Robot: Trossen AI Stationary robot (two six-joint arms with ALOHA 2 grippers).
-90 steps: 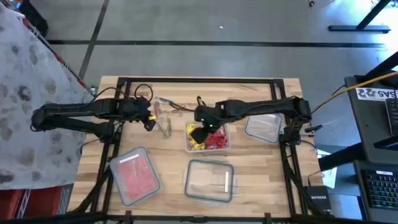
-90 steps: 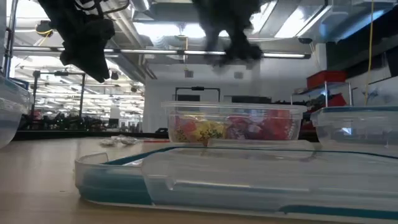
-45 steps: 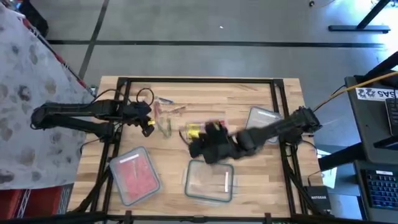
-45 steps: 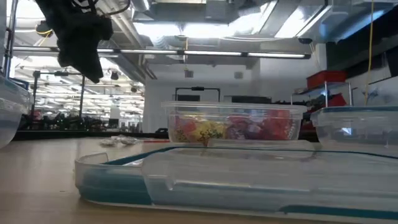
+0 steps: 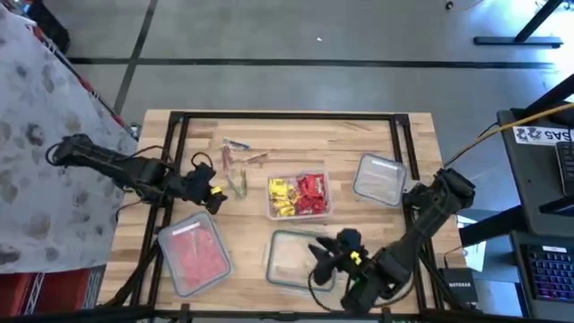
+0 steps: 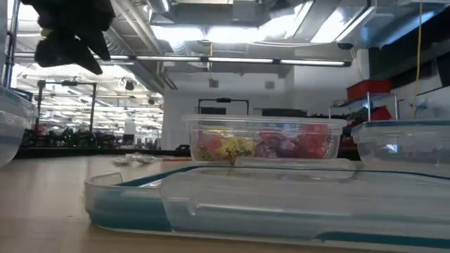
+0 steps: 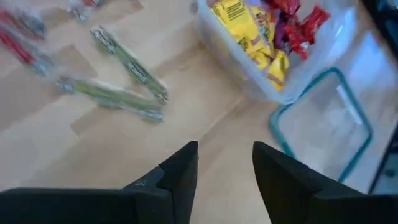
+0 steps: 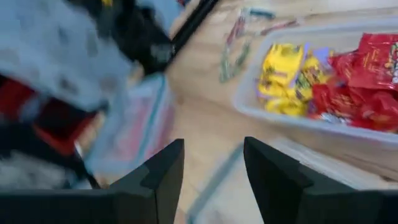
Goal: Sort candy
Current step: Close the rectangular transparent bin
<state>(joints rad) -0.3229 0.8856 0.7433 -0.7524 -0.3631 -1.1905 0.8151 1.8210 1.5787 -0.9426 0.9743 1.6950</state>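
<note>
The candy, small shiny wrapped pieces with yellow ones [image 5: 281,196] on the left and red ones [image 5: 311,194] on the right, sits heaped in a clear rectangular plastic container with rounded corners [image 5: 299,213] at the middle of the wooden desk [image 5: 296,135]; the low view shows the same yellow and red pile through the container's clear wall [image 6: 264,144]. A few loose long thin wrapped pieces, greenish and reddish [image 5: 238,166], lie on the bare wood just left of that container, on its far side. Just near of the candy container lies a clear lid with a teal rim [image 5: 289,260]. At the near left stands a clear container filled with pink-red pieces [image 5: 193,252], and at the far right rests another clear container [image 5: 380,178]. The left tool [image 5: 208,192] hangs over the desk to the left of the loose pieces, its two dark fingers [image 7: 180,177] spread apart with nothing between them. The right tool [image 5: 321,257] is over the right part of the teal-rimmed lid, its fingers [image 8: 165,171] likewise parted and empty.
</note>
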